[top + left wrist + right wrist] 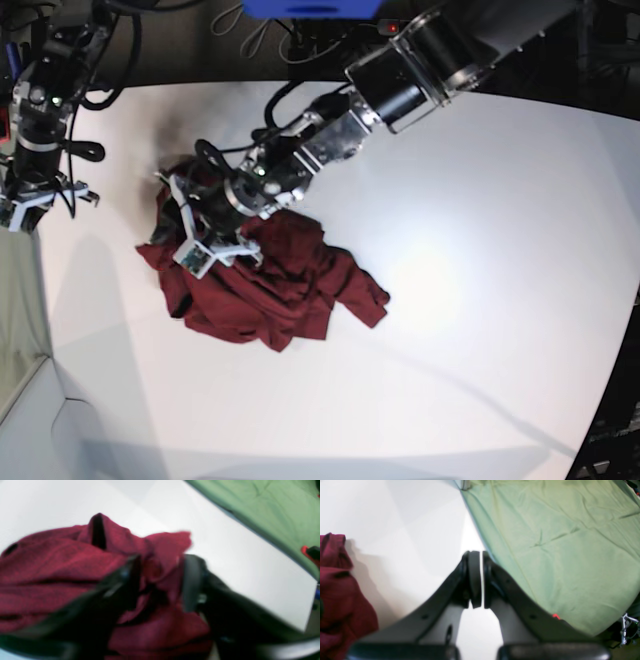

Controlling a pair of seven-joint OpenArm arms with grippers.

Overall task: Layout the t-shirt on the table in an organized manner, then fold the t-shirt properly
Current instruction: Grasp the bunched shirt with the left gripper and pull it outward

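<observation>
The maroon t-shirt [285,290] lies crumpled in a heap on the white table [460,300], left of its middle. My left gripper [205,240] is above the heap's upper left part. In the left wrist view its black fingers [125,580] stand apart, so the left gripper [158,580] is open, with loose folds of the t-shirt [50,562] bunched between and around them. My right gripper [482,580] is shut on nothing and hovers over the table's edge [407,530]. A bit of the t-shirt [335,592] shows at that view's left. In the base view the right gripper [38,200] is far left.
A pale green sheet [557,542] lies beyond the table's edge beside my right gripper, and the green sheet [270,507] also shows in the left wrist view. Cables and a blue box [315,8] sit behind the table's far edge.
</observation>
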